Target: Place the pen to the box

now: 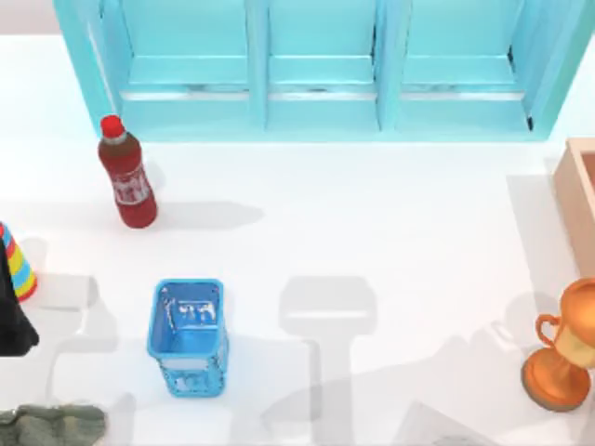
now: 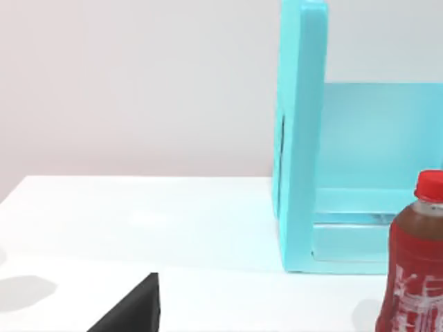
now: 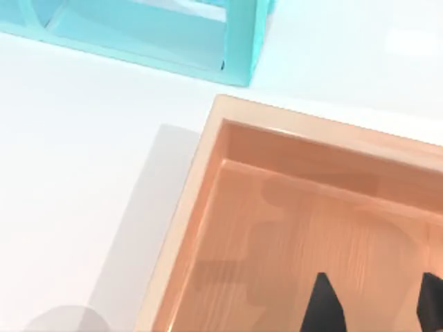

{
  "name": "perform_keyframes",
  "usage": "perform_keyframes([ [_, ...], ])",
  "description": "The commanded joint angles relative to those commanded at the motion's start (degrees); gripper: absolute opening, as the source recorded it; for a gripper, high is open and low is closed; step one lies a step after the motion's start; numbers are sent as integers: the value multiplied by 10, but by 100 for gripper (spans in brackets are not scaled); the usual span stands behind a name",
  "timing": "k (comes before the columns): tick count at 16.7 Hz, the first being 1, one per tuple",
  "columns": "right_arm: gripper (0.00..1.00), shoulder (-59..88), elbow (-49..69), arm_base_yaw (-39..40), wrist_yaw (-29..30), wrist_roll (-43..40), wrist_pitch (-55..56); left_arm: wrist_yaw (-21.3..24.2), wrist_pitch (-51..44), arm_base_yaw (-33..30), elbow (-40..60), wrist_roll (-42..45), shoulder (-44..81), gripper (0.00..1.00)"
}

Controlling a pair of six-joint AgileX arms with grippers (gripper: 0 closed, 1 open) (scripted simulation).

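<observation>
Now my right gripper (image 3: 374, 304) hangs over the tan wooden box (image 3: 208, 180), fingers apart, empty; pen unseen.

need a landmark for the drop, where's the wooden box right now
The box sits at the table's right edge in the top view, behind the trophy and right of the blue shelf.
</observation>
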Motion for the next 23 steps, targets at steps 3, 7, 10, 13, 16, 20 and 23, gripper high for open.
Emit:
perform_keyframes([
  [3,0,3,-15,5,5,5,23,0,0,0,0,0,0,100],
  [7,0,17,-73,27,22,25,112,0,0,0,0,0,0,100],
  [10,0,31,-114,44,31,37,166,0,0,0,0,0,0,100],
  [13,0,32,-121,47,33,39,174,0,0,0,0,0,0,100],
  [16,8,32,-121,47,33,39,174,0,0,0,0,0,0,100],
  [20,38,32,-121,47,33,39,174,0,0,0,0,0,0,100],
  [23,60,32,-121,47,33,39,174,0,0,0,0,0,0,100],
])
